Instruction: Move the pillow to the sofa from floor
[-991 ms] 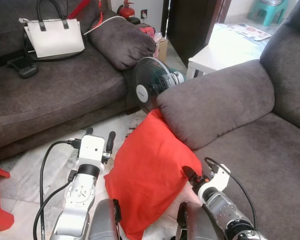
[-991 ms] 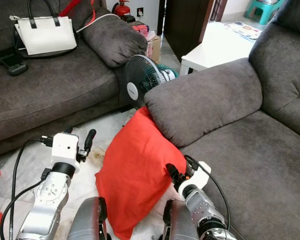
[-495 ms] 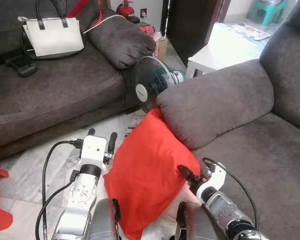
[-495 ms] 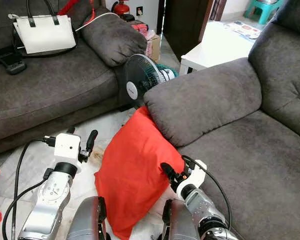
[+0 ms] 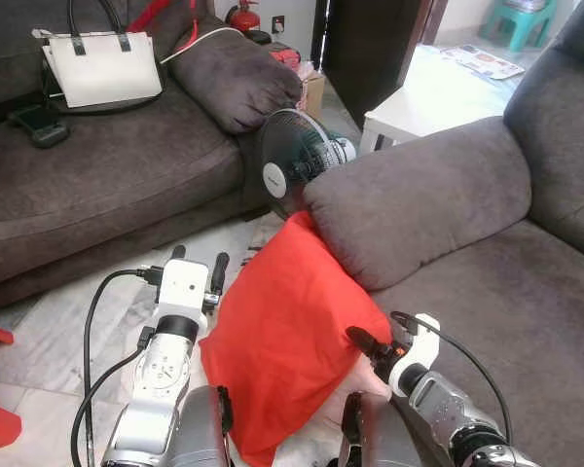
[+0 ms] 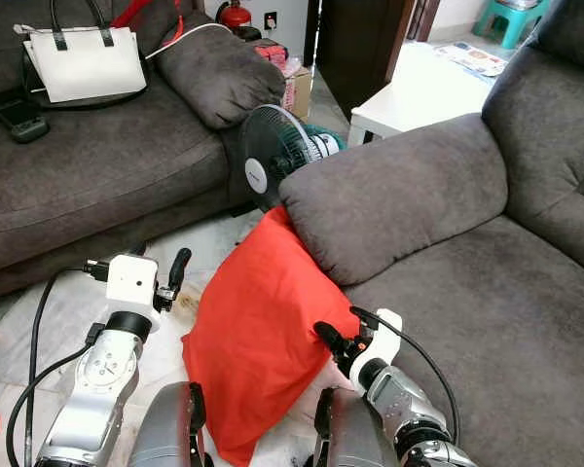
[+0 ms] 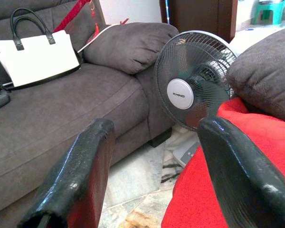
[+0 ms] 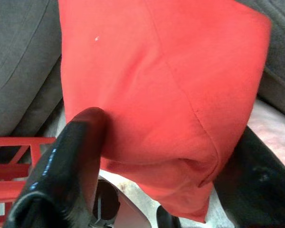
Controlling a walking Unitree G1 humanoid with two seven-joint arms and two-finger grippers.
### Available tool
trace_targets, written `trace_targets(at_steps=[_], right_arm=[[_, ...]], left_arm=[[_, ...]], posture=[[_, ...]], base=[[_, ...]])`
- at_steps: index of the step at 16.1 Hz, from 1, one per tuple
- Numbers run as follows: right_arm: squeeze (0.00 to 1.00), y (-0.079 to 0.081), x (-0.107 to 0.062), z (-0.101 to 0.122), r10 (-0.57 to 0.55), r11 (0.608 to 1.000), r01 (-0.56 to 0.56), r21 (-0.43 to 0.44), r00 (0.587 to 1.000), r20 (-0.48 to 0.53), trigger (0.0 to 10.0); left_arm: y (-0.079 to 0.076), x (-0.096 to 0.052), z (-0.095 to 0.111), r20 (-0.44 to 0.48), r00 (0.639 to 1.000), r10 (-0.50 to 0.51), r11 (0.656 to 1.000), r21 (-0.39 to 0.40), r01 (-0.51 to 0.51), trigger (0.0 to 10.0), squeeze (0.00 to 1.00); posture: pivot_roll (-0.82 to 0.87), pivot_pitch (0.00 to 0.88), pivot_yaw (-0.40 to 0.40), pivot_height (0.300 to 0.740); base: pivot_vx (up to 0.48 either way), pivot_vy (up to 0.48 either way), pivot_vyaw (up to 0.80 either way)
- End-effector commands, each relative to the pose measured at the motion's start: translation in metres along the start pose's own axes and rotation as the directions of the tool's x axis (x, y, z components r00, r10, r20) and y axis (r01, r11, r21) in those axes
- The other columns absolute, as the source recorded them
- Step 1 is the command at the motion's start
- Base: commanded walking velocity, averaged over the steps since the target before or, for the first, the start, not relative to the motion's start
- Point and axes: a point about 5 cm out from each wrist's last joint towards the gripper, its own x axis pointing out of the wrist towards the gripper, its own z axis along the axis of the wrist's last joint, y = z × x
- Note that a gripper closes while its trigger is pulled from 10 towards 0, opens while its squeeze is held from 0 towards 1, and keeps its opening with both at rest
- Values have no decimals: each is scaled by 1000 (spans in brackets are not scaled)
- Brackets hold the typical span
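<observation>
The red pillow [image 5: 287, 336] stands on the floor [image 5: 68, 331], leaning against the sofa [image 5: 438, 195] armrest at its 1 o'clock. The left gripper [image 5: 197, 268] has edged closer, jaws released at the pillow's 9 o'clock edge. The right gripper [image 8: 171, 156], jaws parted, straddles the pillow's lower corner, slightly farther in than before.

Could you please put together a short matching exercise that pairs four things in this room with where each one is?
Things:
1. pillow
2. handbag
3. fan
4. left tool

Places:
A. on the far sofa's seat
B. on the floor, leaning against the near sofa's arm
C. standing on the floor between the two sofas
D. beside the pillow's left edge

Pairs: 1-B, 2-A, 3-C, 4-D
</observation>
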Motion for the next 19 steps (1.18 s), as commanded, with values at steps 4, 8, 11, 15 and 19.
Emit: trace_targets(at_steps=[4,8,11,15,19], right_arm=[[0,1,1,0,3,1000,-3,18,1000,8,0],[0,2,2,1,6,1000,-7,21,1000,19,0],[0,3,2,2,10,999,-12,32,999,37,0],[0,1,2,4,-11,999,8,41,998,63,0],[0,2,3,7,-18,999,14,50,996,88,0]], left_arm=[[-3,2,0,1,1000,-3,1000,2,3,10000,0],[-3,2,0,2,1000,-1,1000,1,1,10000,0],[-3,2,0,3,1000,1,1000,1,-1,10000,0],[-4,3,0,5,1000,6,1000,-3,-6,10000,0],[-4,4,-1,5,1000,15,1000,-5,-15,10000,0]], posture=[[131,50,-79,579],[134,48,-79,579],[130,47,-80,579],[130,43,-88,579],[130,39,-93,579]], base=[[0,0,0],[0,0,0],[0,0,0],[0,0,0],[0,0,0]])
